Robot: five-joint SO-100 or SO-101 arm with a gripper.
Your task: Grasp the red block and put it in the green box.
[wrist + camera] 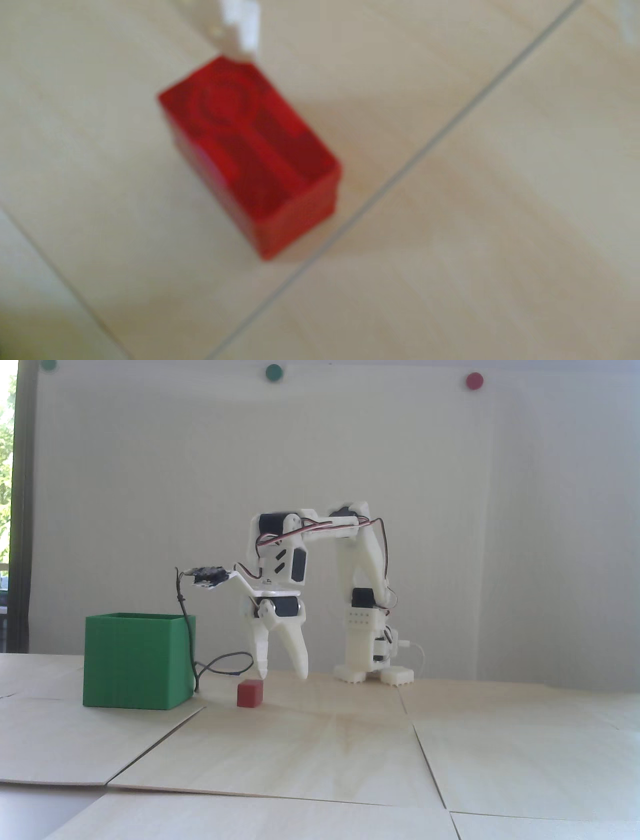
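- As you scan the fixed view from its left edge, you first meet the green box [134, 662], an open-topped cube standing upright on the pale wooden table [320, 750].
- Just right of the green box, a thin dark cable [190, 640] runs down along its right wall and loops onto the table.
- Further right of the green box, near it but not touching, your red block [249, 693] sits flat on the table.
- Above and slightly right of the red block hangs your gripper [282, 675], pointing down, its two white fingers spread well apart with nothing between them.
- One fingertip [262, 674] ends just above the red block's top right corner; whether it touches cannot be told here.
- Right of the gripper, farthest from the green box, the white arm's base [372, 672] stands on the table.
- On the wall high above, you see green dots and one red dot [474, 380].
- Seen through the blurred wrist view, the red block [249, 152] fills the middle, one white fingertip [242, 31] sits at its upper edge, and a table seam [398, 180] runs diagonally to the block's right.
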